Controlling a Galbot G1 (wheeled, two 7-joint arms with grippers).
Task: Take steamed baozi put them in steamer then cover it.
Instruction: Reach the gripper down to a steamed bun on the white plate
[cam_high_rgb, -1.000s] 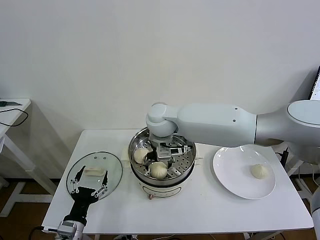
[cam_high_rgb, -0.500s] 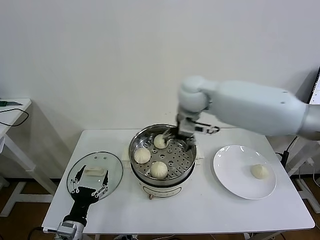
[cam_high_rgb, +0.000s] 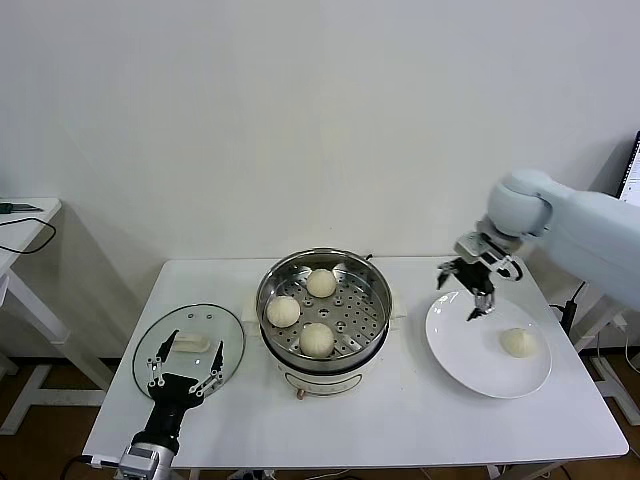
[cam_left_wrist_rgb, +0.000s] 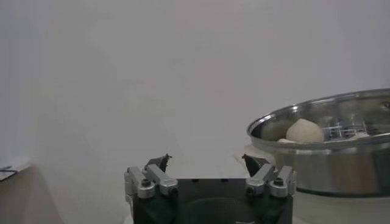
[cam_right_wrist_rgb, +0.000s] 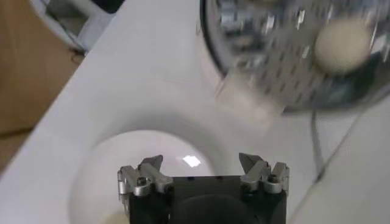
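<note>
Last bun on plate, three buns already in steamer; right gripper above plate's near-steamer edge, fingers spread, empty. Bun looks soft, light, easily dented: judge a gentle pinch across its sides, low. Left gripper spread, idle at lid; right wrist view cuts bun off.

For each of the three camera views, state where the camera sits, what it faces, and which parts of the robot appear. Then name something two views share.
Head view: from the robot's head, looking down at the table; shows the left gripper over the glass lid and the right gripper above the plate.
Left wrist view: behind the left gripper, facing the steamer side-on.
Right wrist view: behind the right gripper, looking down at the plate.
Shared: the steamer and a baozi show in every view.
</note>
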